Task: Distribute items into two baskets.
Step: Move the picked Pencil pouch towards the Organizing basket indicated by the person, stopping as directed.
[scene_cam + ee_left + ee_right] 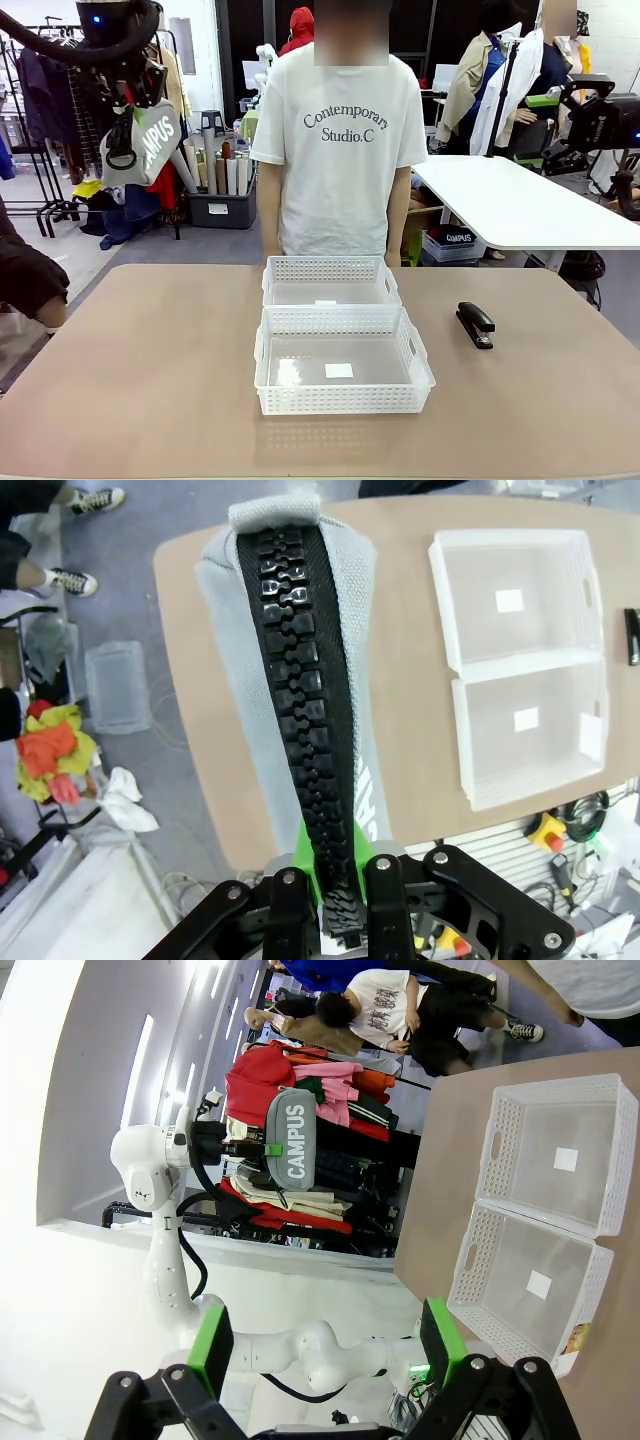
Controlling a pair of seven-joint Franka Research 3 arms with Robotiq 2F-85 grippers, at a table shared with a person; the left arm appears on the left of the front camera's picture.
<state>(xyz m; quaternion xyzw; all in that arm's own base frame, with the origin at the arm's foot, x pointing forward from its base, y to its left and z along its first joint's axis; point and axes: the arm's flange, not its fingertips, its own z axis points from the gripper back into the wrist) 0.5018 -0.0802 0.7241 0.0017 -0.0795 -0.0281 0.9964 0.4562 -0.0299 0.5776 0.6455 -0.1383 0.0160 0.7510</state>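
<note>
My left gripper [124, 125] hangs high above the table's far left corner, shut on the grey CAMPUS pouch [152, 140], which dangles from it. In the left wrist view the pouch [300, 680] with its black zipper runs up from between the closed fingers [290, 900]. The two white baskets stand end to end mid-table, a far one [330, 268] and a near one [340, 402], both with nothing in them. The black stapler [475, 324] lies to their right. My right gripper [325, 1345] is open, high up to the right of the baskets [505, 1120], holding nothing.
A person in a white T-shirt [338, 140] stands at the far edge behind the baskets, hands down. The brown table [140, 350] is bare left of the baskets. Clothes racks and a white table [520, 205] stand beyond.
</note>
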